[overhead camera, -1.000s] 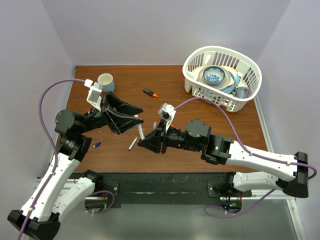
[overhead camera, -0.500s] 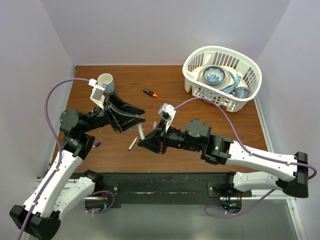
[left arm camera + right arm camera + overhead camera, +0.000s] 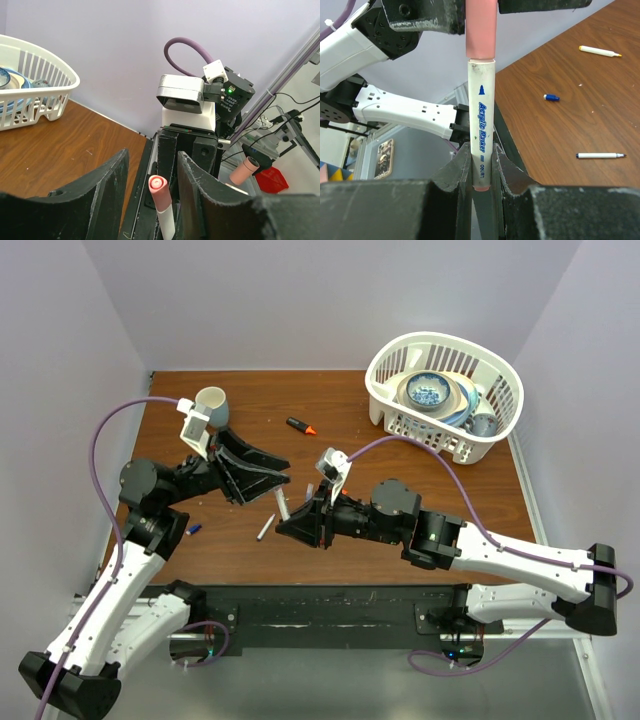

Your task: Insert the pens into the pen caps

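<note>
My right gripper (image 3: 481,152) is shut on the lower end of a white pen (image 3: 481,125) marked "Acrylic Marker" and holds it upright above the table. A pink pen cap (image 3: 481,30) sits on the pen's upper end. My left gripper (image 3: 152,156) stands open around that cap (image 3: 160,192), with a gap on each side between the cap and the fingers. In the top view the two grippers meet over the table's middle, the left (image 3: 268,476) and the right (image 3: 287,524), with the pen (image 3: 281,504) between them.
On the brown table (image 3: 400,455) lie a pen (image 3: 265,527), a small blue cap (image 3: 194,529) and a black pen with an orange tip (image 3: 300,426). A white mug (image 3: 211,402) stands at the back left. A white basket (image 3: 497,410) of dishes is at the back right.
The left arm has shifted slightly to the right and its jaws have narrowed a little around the pink cap. The right arm and the pen have stayed still.
</note>
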Robot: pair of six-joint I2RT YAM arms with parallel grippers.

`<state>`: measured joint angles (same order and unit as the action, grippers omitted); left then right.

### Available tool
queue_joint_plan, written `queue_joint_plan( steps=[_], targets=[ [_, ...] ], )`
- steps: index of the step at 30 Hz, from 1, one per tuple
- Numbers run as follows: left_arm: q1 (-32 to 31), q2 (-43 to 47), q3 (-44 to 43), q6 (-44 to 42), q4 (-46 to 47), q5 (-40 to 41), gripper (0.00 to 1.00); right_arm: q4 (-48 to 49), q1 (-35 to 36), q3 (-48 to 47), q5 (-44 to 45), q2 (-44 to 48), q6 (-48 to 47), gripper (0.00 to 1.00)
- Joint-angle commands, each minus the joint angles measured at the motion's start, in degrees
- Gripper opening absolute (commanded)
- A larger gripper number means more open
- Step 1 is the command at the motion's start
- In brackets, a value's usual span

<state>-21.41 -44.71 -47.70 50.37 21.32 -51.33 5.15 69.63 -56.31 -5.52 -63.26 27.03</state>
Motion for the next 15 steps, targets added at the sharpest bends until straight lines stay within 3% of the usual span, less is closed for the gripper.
queue_joint_plan(
  steps=[1, 3, 6, 7, 8, 15],
  targets=[
    [0.0, 0.5, -1.3, -0.4, 0.5, 0.3, 0.46, 1.8, 0.1, 0.2, 0.9, 1.1, 0.4, 0.0],
    [0.0, 0.6, -1.4, -0.5, 0.5, 0.4, 0.43, 1.8, -0.1, 0.2, 1.0, 1.1, 0.4, 0.0],
    [0.0, 0.4, -1.3, -0.6, 0.1, 0.0, 0.22, 1.8, 0.0, 0.3, 1.2, 1.2, 0.5, 0.0],
    [0.0, 0.3, -1.3, -0.6, -0.1, -0.1, 0.08, 2.1, 0.0, 0.3, 1.3, 1.4, 0.7, 0.0],
    [0.0, 0.4, -1.1, -0.7, -0.2, -0.4, 0.02, 2.2, 0.1, 0.3, 1.4, 1.6, 0.7, 0.0],
    [0.0, 2.6, 3.3, 2.5, -2.8, -2.0, 0.0, 0.6, 0.0, -3.8, 2.8, 0.6, -2.4, 0.0]
  ],
)
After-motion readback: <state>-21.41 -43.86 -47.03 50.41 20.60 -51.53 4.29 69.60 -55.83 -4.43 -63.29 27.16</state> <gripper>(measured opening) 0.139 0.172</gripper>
